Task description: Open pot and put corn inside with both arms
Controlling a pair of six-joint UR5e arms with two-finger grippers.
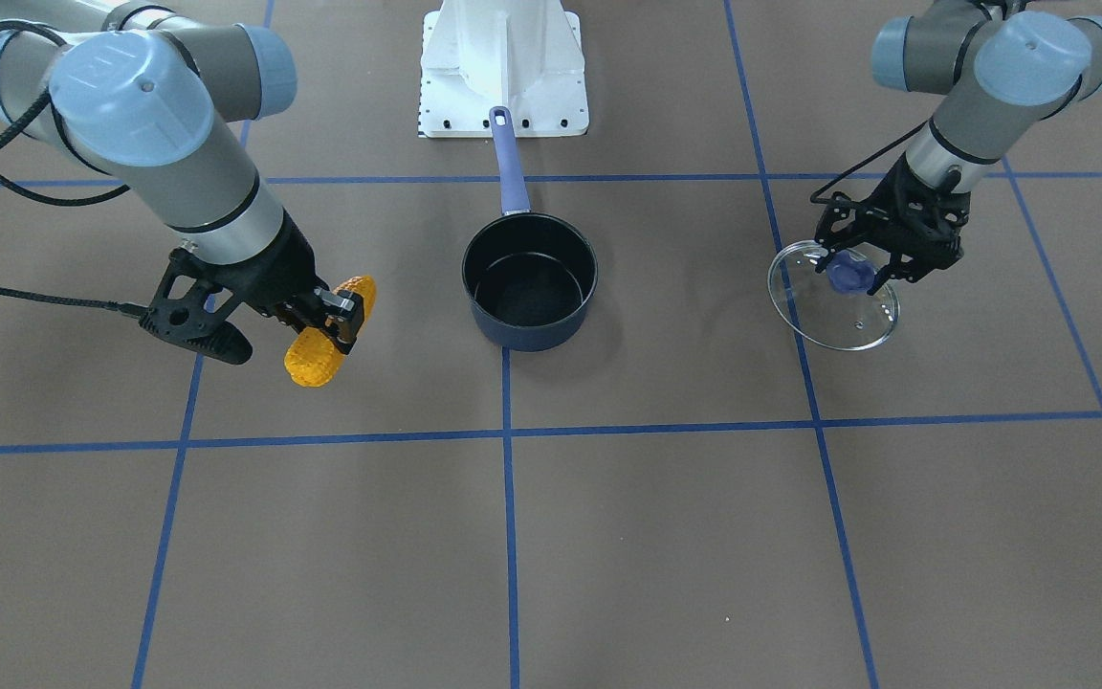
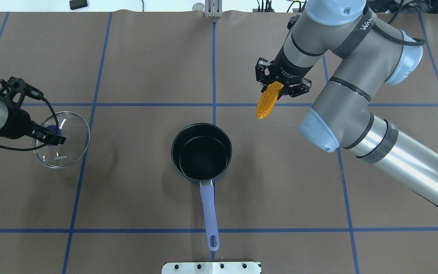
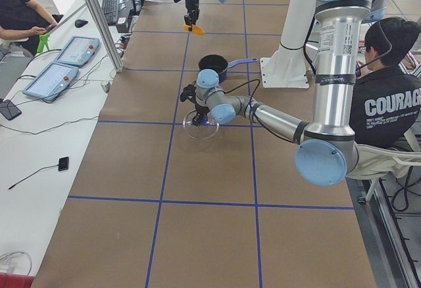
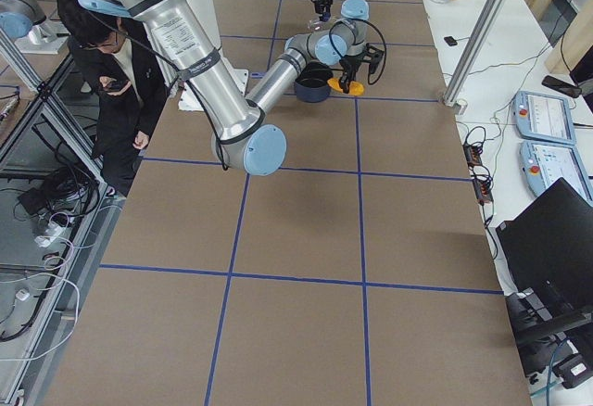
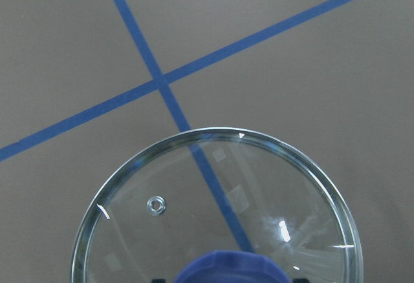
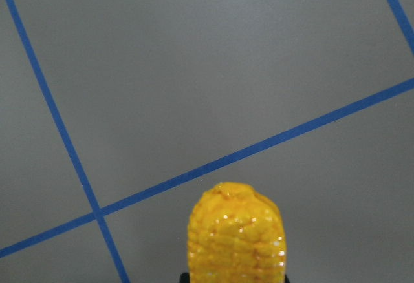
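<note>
On my left, the left tool (image 2: 53, 134) is clamped on the blue knob of the glass lid (image 2: 65, 150), holding it tilted low over the worktop (image 2: 135, 190). In the middle the pot (image 2: 201, 151) stands uncovered, handle pointing toward the robot's base. To the right, the right tool (image 2: 280, 88) pinches the corn (image 2: 266, 102), its length roughly level, apart from the pot.

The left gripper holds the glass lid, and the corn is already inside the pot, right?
No. The overhead view shows the pot empty; the corn is held in the right gripper, apart from the pot. The left gripper does hold the glass lid.
</note>
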